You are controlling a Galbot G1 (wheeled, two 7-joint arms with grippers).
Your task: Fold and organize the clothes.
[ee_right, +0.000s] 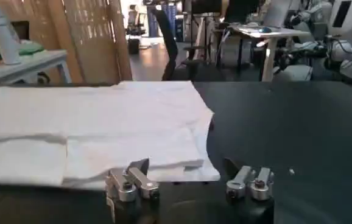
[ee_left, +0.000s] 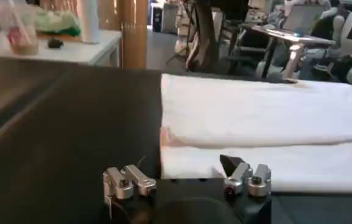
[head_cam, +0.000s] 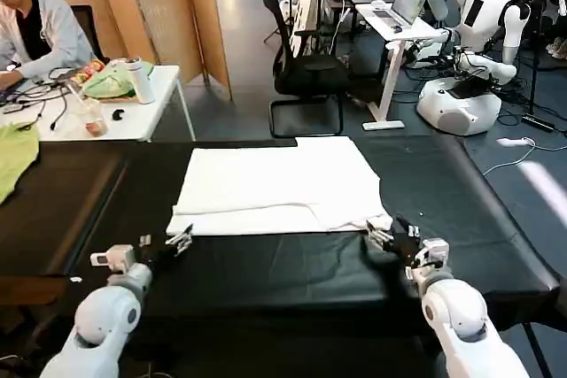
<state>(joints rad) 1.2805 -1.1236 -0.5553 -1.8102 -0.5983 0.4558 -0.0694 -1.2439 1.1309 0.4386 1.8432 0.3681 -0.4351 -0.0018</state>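
White T-shirt (head_cam: 279, 185) lies flat mid black counter (head_cam: 80, 210), partly folded, near edge doubled over. Left pincer (head_cam: 180, 239) and right pincer (head_cam: 383, 236) sit at its two near corners, both spread wide, nothing held, probably lined up to pinch the hem together for a fold.

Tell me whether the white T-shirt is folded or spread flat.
Partly folded: the T-shirt lies as a rectangle on the black table, layered edges showing along its near side.

Bare black surface (head_cam: 80, 192) open left, right and near of the folded white T-shirt (head_cam: 279, 185), light green cloth (head_cam: 13, 157) blocking the far left edge
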